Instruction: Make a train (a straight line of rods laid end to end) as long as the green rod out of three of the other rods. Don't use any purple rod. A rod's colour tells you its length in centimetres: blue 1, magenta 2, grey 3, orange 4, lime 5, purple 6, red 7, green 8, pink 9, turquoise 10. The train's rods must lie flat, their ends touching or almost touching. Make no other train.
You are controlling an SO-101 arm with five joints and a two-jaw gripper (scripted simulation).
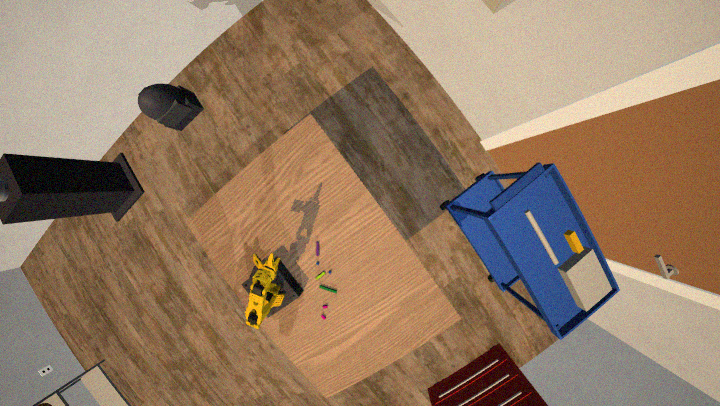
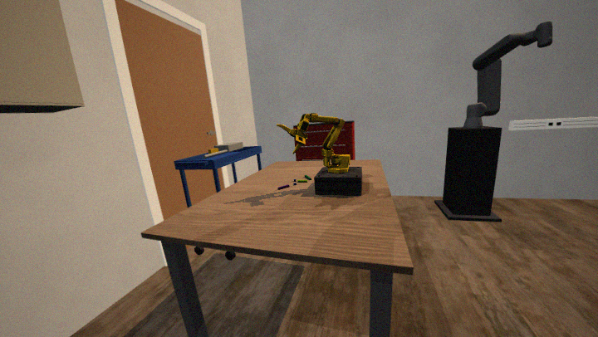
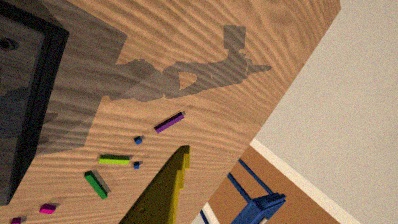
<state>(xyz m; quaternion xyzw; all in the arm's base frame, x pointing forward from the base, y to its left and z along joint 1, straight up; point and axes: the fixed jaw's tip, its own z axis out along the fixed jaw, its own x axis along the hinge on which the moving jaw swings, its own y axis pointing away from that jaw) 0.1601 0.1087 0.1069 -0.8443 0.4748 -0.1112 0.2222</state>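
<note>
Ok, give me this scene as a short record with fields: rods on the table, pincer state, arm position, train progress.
rods: green rod, lime rod, purple rod, two blue rods, two magenta rods
layout: scattered, apart, all lying flat
pincer: open, holding nothing
arm: raised above the table, beside the rods
train: none formed yet

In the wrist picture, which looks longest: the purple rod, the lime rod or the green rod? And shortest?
1. Purple rod and lime rod: they look about alike, so I won't rank them.
2. Green rod: looks about as long here, though the camera angle may foreshorten it.
</note>
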